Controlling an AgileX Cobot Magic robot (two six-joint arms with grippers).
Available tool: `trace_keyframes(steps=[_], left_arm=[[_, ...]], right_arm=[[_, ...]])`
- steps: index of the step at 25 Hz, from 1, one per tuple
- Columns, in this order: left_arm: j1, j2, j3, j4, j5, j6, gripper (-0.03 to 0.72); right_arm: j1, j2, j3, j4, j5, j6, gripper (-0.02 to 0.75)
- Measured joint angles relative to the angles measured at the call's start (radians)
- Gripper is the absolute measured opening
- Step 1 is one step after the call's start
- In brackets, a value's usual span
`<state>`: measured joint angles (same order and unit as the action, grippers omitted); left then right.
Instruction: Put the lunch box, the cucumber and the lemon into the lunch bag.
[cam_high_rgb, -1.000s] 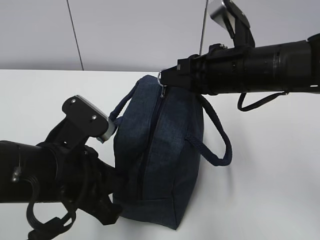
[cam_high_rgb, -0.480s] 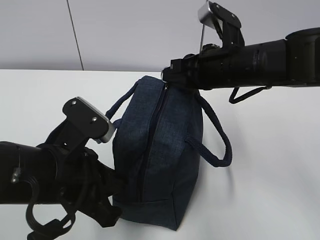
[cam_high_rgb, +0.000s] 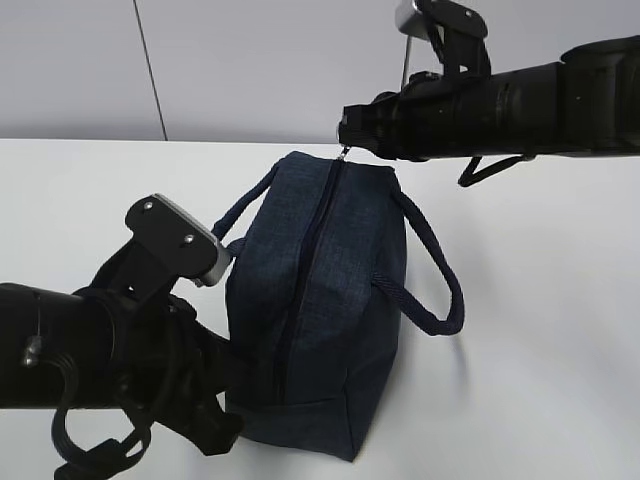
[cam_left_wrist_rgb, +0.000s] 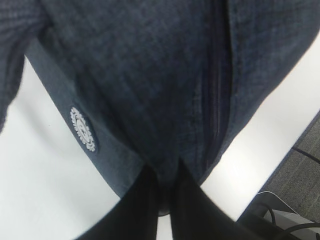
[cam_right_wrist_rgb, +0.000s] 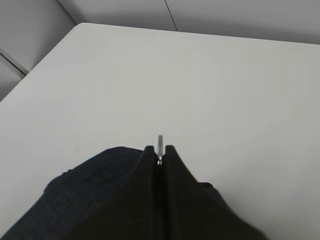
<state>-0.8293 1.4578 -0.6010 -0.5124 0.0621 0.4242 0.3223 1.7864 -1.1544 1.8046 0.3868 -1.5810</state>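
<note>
Exterior view: the lunch bag (cam_high_rgb: 320, 300) stands on the white table (cam_high_rgb: 540, 300) with its zipper seam (cam_high_rgb: 305, 280) running along the top panel. The right gripper (cam_high_rgb: 345, 135) sits at the bag's far top end, jaws pinched together on the silver ring pull (cam_right_wrist_rgb: 160, 142), which shows between the fingertips in the right wrist view. The left gripper (cam_left_wrist_rgb: 165, 187) is at the bag's near lower end, jaws clamped narrow on a fold of the navy fabric. Lunch box, cucumber and lemon are not visible in any view; whether they are inside the bag cannot be told.

Risk assessment:
- The thin ring may slip from the closed jaws if pulled off the seam line.
- A pull away from the seam could drag or tip the bag if the left grip on the fabric gives way.
</note>
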Motion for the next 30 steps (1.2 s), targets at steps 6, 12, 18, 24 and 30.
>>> trace_keyframes(steps=[6,12,18,24,30], left_arm=[[0.000,0.000,0.000,0.000,0.000,0.000,-0.003],[0.000,0.000,0.000,0.001,0.000,0.000,0.005],[0.000,0.000,0.000,0.001,0.034,0.000,0.246],[0.000,-0.022,0.000,-0.020,0.062,0.000,0.414],[0.016,-0.183,-0.002,-0.052,0.151,-0.004,0.424]], right_arm=[[0.000,0.035,-0.015,0.002,0.002,-0.002,0.000],[-0.006,0.037,-0.019,0.004,0.014,-0.002,0.000],[-0.006,0.037,-0.019,0.004,0.028,-0.003,0.000],[-0.006,0.037,-0.019,0.004,0.046,-0.005,0.000],[-0.006,0.037,-0.019,0.004,0.052,-0.005,0.000]])
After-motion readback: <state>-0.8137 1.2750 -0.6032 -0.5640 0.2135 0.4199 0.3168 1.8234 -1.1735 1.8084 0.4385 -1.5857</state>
